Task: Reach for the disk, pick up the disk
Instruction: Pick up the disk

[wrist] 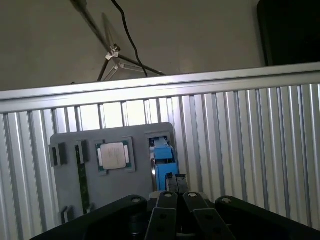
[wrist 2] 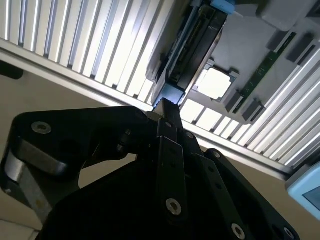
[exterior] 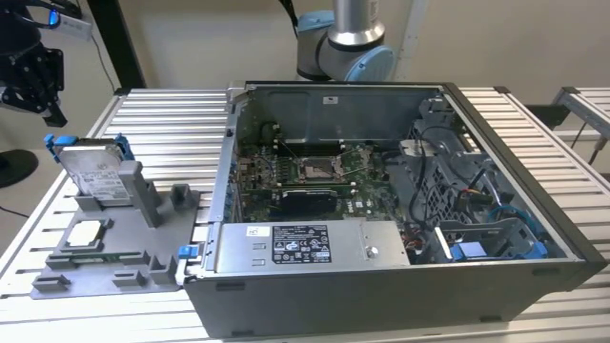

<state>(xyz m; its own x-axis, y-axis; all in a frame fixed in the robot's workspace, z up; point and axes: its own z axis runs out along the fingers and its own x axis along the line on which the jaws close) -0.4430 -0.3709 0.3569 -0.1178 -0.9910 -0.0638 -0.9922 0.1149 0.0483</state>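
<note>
The disk (exterior: 96, 174) is a silver-grey hard drive with a white label and a blue bracket. It stands upright in a slot of the grey holder plate (exterior: 114, 275) at the exterior view's left. My black gripper (exterior: 54, 116) hangs above and a little to the left of the disk, apart from it. In the first wrist view the fingertips (wrist: 170, 179) sit close together, shut on nothing, just above the blue bracket of the disk (wrist: 163, 162). In the second wrist view the gripper (wrist 2: 164, 106) points at the disk's (wrist 2: 192, 47) edge.
A small square silver chip (exterior: 86, 232) (wrist: 114, 155) (wrist 2: 216, 83) lies in the holder plate beside the disk. An open computer case (exterior: 496, 143) with a grey labelled box (exterior: 305, 246) stands on the slatted metal table (exterior: 171, 121) to the exterior view's right.
</note>
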